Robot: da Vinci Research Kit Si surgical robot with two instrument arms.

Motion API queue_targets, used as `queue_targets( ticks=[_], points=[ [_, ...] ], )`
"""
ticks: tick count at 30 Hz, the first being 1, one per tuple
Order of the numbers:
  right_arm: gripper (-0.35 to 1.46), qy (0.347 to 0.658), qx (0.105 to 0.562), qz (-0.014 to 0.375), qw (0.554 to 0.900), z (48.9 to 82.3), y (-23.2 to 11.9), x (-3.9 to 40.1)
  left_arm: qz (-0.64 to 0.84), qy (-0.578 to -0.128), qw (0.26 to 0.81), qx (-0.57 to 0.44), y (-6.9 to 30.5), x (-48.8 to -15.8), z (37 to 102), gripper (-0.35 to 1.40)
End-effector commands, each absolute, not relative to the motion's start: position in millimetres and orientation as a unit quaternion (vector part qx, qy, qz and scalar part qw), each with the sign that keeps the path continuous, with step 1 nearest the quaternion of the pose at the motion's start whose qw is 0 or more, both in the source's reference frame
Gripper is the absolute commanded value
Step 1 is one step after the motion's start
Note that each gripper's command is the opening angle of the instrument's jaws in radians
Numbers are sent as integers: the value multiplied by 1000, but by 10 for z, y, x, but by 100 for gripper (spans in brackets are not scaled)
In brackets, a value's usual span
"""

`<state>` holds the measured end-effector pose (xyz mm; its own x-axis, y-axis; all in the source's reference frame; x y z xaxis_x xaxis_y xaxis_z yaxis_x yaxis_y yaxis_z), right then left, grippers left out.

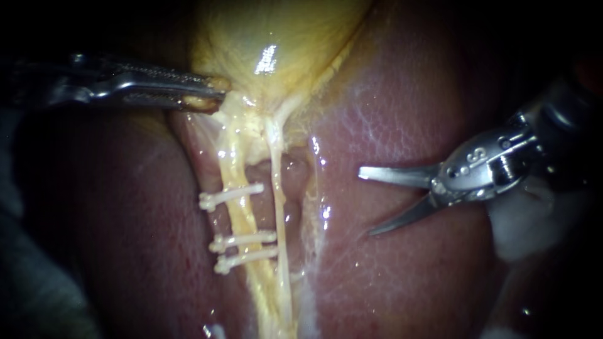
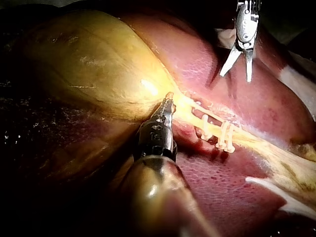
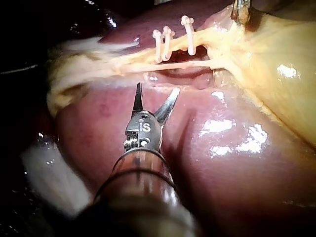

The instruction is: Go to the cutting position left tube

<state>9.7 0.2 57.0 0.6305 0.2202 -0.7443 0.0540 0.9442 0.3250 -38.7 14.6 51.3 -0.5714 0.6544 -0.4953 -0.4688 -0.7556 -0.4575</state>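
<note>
Left instrument (image 1: 217, 93): comes in from the left. Its jaws are closed on a fold of yellow tissue at the neck of the gallbladder (image 1: 276, 44), and both jaws touch it.
Right instrument (image 1: 366, 202): comes in from the right. Its two slim blades are spread in a wide V and grip nothing — they hover over the liver (image 1: 408, 113), with the tips turned toward the tubes but apart from them.
Left tube (image 1: 240, 216): the broader yellow strand running down from the gallbladder neck, clear of the blades.
Clips (image 1: 231, 196): three white clips cross the left tube — one alone nearer the gallbladder, two close together farther down.
Right tube (image 1: 279, 201): a thin pale strand just beside the left tube, lying between it and the open blades.
Gauze (image 1: 521, 235): a white pad below the right instrument's shaft.
</note>
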Motion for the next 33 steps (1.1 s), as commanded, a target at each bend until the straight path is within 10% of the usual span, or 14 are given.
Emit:
queue_targets(
  ticks=[1,33],
  points=[
    [142,431,163,42,887,571,1,101,876,-139,321,-334,146,-387,513,-35],
    [142,460,284,92,836,664,-33,184,875,-139,320,-334,146,-386,512,-35]
  ],
)
